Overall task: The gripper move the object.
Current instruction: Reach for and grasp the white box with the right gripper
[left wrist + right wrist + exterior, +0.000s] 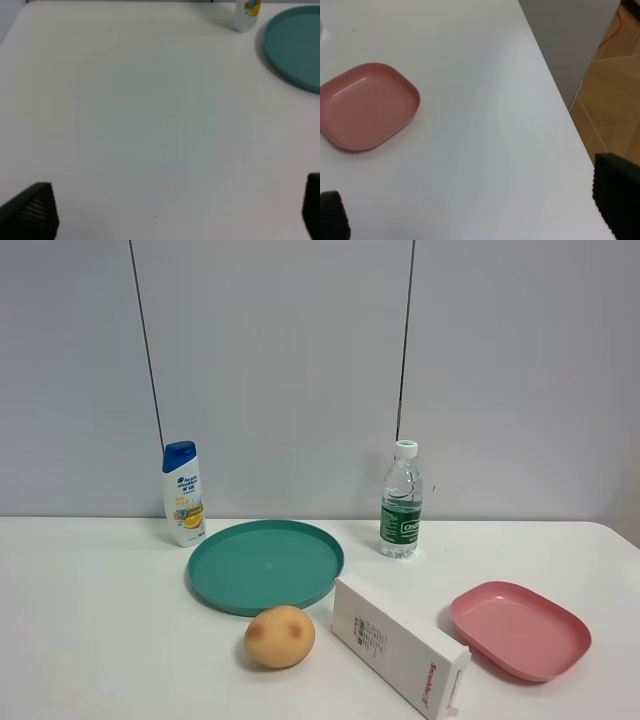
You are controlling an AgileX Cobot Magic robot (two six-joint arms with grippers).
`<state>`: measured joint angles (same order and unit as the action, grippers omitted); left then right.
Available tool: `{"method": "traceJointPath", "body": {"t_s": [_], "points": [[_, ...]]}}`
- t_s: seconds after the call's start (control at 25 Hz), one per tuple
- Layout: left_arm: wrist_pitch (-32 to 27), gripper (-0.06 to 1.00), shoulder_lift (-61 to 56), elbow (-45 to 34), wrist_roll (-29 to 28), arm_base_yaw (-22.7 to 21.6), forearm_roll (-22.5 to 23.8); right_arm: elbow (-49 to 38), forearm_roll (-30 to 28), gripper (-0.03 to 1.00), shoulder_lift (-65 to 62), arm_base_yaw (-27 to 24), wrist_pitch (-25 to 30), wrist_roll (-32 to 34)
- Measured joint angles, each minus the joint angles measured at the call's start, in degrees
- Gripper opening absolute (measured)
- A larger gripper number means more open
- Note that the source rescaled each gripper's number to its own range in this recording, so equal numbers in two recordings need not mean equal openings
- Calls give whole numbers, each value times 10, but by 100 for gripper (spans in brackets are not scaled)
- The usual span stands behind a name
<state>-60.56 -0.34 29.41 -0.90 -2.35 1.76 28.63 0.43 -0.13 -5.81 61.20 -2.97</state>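
The object, a long white carton [398, 644] with red "Snowwhite" lettering on its end side, lies flat on the white table between the peach and the pink tray, running diagonally toward the front right. Neither gripper shows in the exterior high view. In the left wrist view my left gripper [170, 215] is open over bare table, its black fingertips [30, 212] far apart. In the right wrist view my right gripper [475, 215] is open above the table near its right edge, fingertips [617, 192] wide apart. The carton is in neither wrist view.
A teal round plate [265, 565] [295, 47] lies mid-table. A peach [280, 636] sits in front of it. A white shampoo bottle with blue cap [183, 493] [247, 15] and a clear water bottle [401, 501] stand at the back. A pink tray [519, 628] [365, 105] lies at right.
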Motion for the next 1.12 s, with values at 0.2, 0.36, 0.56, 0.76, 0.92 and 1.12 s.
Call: {"method": "traceJointPath", "body": {"t_s": [0.2, 0.36, 0.56, 0.76, 0.92, 1.12], "points": [[0, 100, 0, 0, 0, 0, 0, 0, 0, 100, 0, 0, 0, 0], [0, 100, 0, 0, 0, 0, 0, 0, 0, 100, 0, 0, 0, 0], [0, 100, 0, 0, 0, 0, 0, 0, 4, 100, 0, 0, 0, 0], [0, 100, 0, 0, 0, 0, 0, 0, 4, 100, 0, 0, 0, -4], [0, 100, 0, 0, 0, 0, 0, 1, 5, 100, 0, 0, 0, -13], [0, 100, 0, 0, 0, 0, 0, 80, 5, 100, 58, 0, 4, -51]]}}
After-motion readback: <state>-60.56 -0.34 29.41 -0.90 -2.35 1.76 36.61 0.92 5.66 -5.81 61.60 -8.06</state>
